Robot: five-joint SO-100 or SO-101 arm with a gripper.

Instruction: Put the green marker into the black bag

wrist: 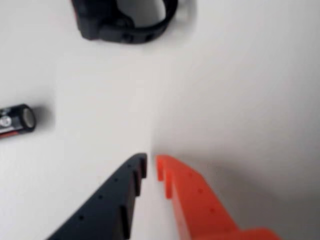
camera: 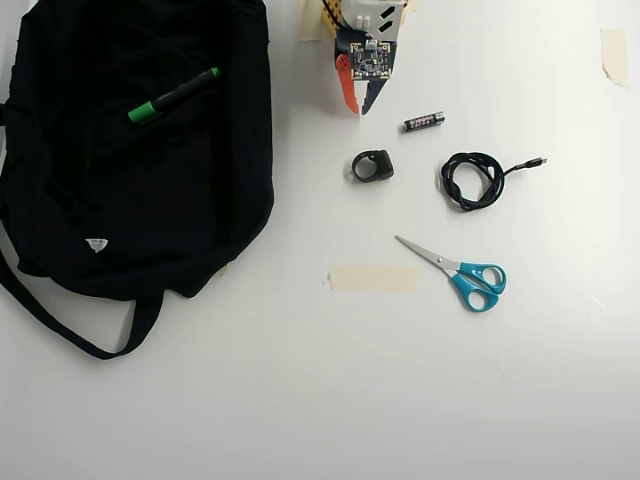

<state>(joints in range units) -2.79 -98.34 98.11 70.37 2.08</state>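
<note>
I see the green marker (camera: pixel 174 96) lying flat on the black bag (camera: pixel 120 200), dark barrel pointing toward 2 o'clock, green cap toward 8 o'clock. Overhead, the bag sprawls at 10 o'clock, strap trailing toward 7 o'clock.

In the wrist view we find the whole picture soft; the battery (wrist: pixel 16 120) is cut by the left edge, its label unreadable, and the black ring-shaped object (wrist: pixel 125 21) by the top edge. In the overhead view the black bag (camera: pixel 200 200) runs past the top and left edges, and the arm above the gripper (camera: pixel 357 108) is cut off at the top.
</note>
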